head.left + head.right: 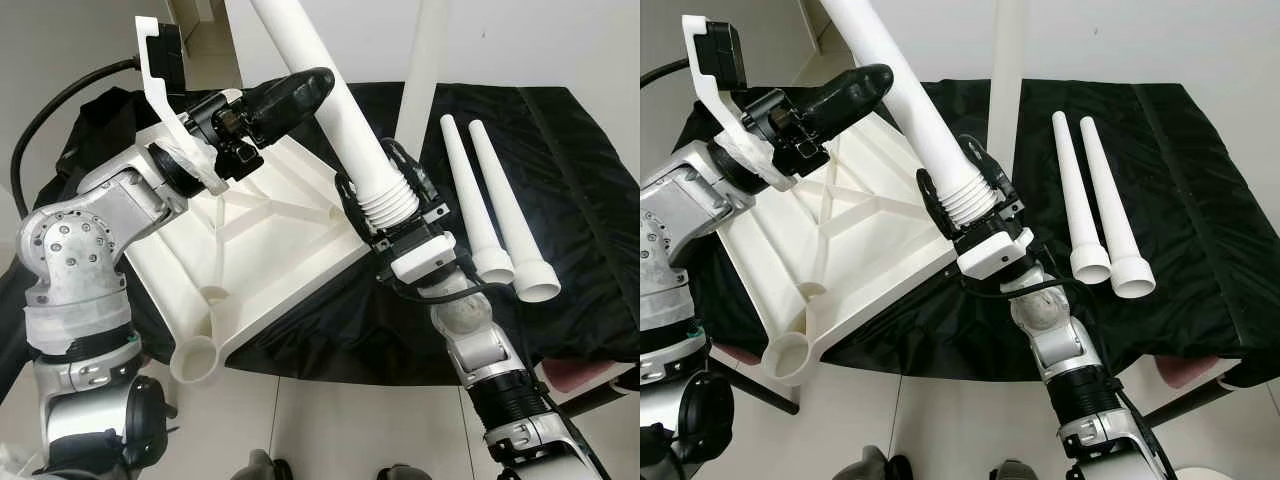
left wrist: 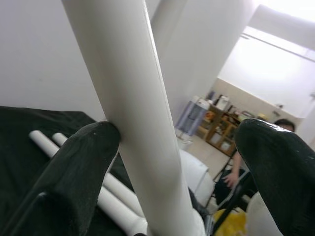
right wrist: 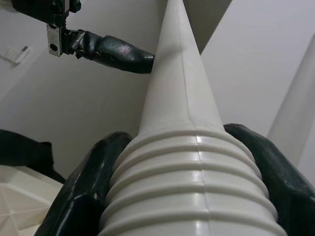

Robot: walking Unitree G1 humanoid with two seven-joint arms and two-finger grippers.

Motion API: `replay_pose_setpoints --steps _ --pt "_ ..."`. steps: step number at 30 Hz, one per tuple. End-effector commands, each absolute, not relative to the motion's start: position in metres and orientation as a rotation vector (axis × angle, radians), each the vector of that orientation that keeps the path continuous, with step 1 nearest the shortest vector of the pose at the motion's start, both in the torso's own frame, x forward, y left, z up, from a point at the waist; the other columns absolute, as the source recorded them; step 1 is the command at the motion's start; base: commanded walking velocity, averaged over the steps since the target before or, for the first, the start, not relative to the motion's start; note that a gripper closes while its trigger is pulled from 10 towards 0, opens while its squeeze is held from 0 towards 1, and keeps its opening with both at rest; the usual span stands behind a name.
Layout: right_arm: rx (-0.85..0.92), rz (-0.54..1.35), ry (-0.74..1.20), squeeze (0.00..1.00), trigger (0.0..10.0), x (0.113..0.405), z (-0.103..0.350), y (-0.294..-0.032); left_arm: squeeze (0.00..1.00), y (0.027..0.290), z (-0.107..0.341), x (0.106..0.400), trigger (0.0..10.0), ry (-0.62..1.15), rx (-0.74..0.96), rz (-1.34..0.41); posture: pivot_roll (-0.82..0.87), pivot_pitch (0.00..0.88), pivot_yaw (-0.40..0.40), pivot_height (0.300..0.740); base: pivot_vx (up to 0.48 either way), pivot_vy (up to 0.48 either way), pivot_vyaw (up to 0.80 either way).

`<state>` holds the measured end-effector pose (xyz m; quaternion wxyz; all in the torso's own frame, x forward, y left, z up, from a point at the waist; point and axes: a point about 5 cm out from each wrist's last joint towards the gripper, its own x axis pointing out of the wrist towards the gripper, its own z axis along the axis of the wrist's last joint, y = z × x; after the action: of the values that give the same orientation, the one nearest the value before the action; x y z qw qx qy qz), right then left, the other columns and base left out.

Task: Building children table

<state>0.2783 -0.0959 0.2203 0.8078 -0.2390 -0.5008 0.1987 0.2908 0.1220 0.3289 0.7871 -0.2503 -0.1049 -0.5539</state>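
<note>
A: Nearest the head camera, at 5 o'clock in frame, the right arm rises to the right gripper. Its two black fingers are pinched on the ribbed threaded end of a white table leg; the leg tilts up toward 11 o'clock and runs out of the frame's top edge.

B: Left side?

A: Left arm enters at 8 o'clock. Left gripper is spread: one finger touches the leg's smooth shaft, the other finger stands well apart from it. In the head view the black fingertip lies against the shaft, above the ribbed part.

B: Tabletop position?

A: White tabletop lies upside down on the black cloth, ribs facing up, one corner overhanging the edge at 7 o'clock. An open round socket sits at that corner. The held leg's ribbed end is over the tabletop's corner at about 3 o'clock of the panel; cannot tell whether it touches.

B: Other parts?

A: Two loose legs lie side by side on the cloth at 3 o'clock, wide ends toward the camera. A further white leg stands upright at 12 o'clock. In the left wrist view a person is partly visible in the room beyond.
</note>
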Motion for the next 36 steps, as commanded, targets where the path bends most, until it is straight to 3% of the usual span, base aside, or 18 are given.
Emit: replay_pose_setpoints --steps 1,19,20,21,33,34,35,36 --pt "-0.554 0.479 -1.091 0.00 10.0 0.271 0.212 -0.088 0.00 0.119 0.336 0.287 10.0 -0.245 -0.542 -1.253 -0.11 0.083 0.117 0.740 0.000 0.000 0.00" --pt "-0.624 0.435 -1.131 0.00 10.0 0.245 0.187 -0.095 0.00 0.130 0.348 0.298 10.0 -0.218 -0.610 -1.193 -0.11 0.091 0.135 0.740 0.000 0.000 0.00" --pt "-0.629 0.430 -1.128 0.00 10.0 0.244 0.186 -0.096 0.00 0.132 0.349 0.298 6.3 -0.224 -0.623 -1.182 -0.11 0.094 0.135 0.740 0.000 0.000 0.00" --pt "-0.633 0.424 -1.125 0.00 10.0 0.244 0.184 -0.096 0.00 0.133 0.350 0.298 0.0 -0.232 -0.633 -1.174 -0.11 0.096 0.135 0.740 0.000 0.000 0.00" --pt "-0.629 0.399 -1.126 0.00 10.0 0.244 0.182 -0.096 0.00 0.134 0.352 0.297 0.0 -0.243 -0.679 -1.178 -0.10 0.097 0.133 0.740 0.000 0.000 0.00" --pt "-0.626 0.394 -1.132 0.13 10.0 0.244 0.183 -0.096 0.00 0.135 0.352 0.297 0.0 -0.241 -0.673 -1.176 -0.10 0.097 0.133 0.740 0.000 0.000 0.00" --pt "-0.618 0.391 -1.140 1.00 10.0 0.244 0.184 -0.095 0.00 0.135 0.352 0.297 0.0 -0.238 -0.665 -1.175 -0.10 0.094 0.131 0.740 0.000 0.000 0.00" --pt "-0.614 0.388 -1.146 1.00 10.0 0.243 0.184 -0.096 0.00 0.135 0.352 0.297 0.0 -0.234 -0.662 -1.173 -0.10 0.094 0.131 0.740 0.000 0.000 0.00"
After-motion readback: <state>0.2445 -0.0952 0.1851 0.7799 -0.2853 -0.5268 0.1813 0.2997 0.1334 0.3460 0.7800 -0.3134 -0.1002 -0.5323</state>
